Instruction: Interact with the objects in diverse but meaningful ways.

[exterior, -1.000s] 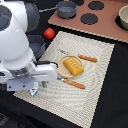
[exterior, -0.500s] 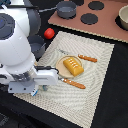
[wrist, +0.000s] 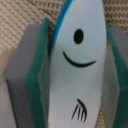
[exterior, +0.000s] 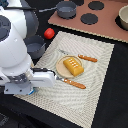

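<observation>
**Wrist view: white-and-blue toy clamped between the pads**

Wrist view filled by the pincer (wrist: pixel 75 70), narrowed onto a white-and-blue toy (wrist: pixel 80 87). Flat white face turned to the camera, with a black dot eye, a curved smile and a small fin mark; blue edge along one side. Teal pads (wrist: pixel 42 80) pressed against both flanks of the toy, grey finger bodies outside them. Woven mat (wrist: pixel 30 15) behind.

In the exterior view, pincer mostly hidden under the white arm (exterior: pixel 17 47), low over the mat's corner at the exterior view's left; only a sliver of blue (exterior: pixel 30 92) showing beneath the hand. Yellow bread loaf (exterior: pixel 73 66) well apart from it, resting on a round plate (exterior: pixel 61 69) mid-mat, between an orange-handled knife (exterior: pixel 75 84) and fork (exterior: pixel 86 58). Red tomato (exterior: pixel 49 33) just off the mat's far edge, beside a dark grey pot (exterior: pixel 35 48) on the bench.

Against half a second ago: arm in much the same spot, loaf, tomato and cutlery unmoved.
</observation>
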### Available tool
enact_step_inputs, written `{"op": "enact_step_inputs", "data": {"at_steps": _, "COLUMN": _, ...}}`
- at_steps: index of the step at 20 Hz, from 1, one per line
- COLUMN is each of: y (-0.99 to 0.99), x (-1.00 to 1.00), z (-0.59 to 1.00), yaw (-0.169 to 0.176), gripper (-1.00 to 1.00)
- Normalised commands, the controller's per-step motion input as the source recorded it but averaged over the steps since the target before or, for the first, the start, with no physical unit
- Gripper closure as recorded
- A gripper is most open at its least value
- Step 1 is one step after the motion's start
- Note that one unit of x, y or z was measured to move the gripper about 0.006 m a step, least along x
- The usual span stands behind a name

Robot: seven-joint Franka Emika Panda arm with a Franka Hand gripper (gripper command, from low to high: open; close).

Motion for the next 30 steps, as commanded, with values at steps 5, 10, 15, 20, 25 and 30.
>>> {"op": "enact_step_inputs", "data": {"at_steps": 5, "y": 0.24, "x": 0.28, "z": 1.00, "yaw": -0.022, "gripper": 1.00}}
{"op": "enact_step_inputs", "data": {"at_steps": 10, "y": 0.35, "x": 0.38, "z": 1.00, "yaw": 0.000, "gripper": 1.00}}
{"op": "enact_step_inputs", "data": {"at_steps": 15, "y": 0.68, "x": 0.27, "z": 0.97, "yaw": 0.000, "gripper": 1.00}}
{"op": "enact_step_inputs", "data": {"at_steps": 20, "y": 0.87, "x": -0.14, "z": 0.45, "yaw": 0.000, "gripper": 1.00}}
{"op": "enact_step_inputs", "data": {"at_steps": 25, "y": 0.79, "x": -0.28, "z": 0.15, "yaw": 0.000, "gripper": 1.00}}
{"op": "enact_step_inputs", "data": {"at_steps": 30, "y": 0.66, "x": -0.08, "z": 0.34, "yaw": 0.010, "gripper": 1.00}}
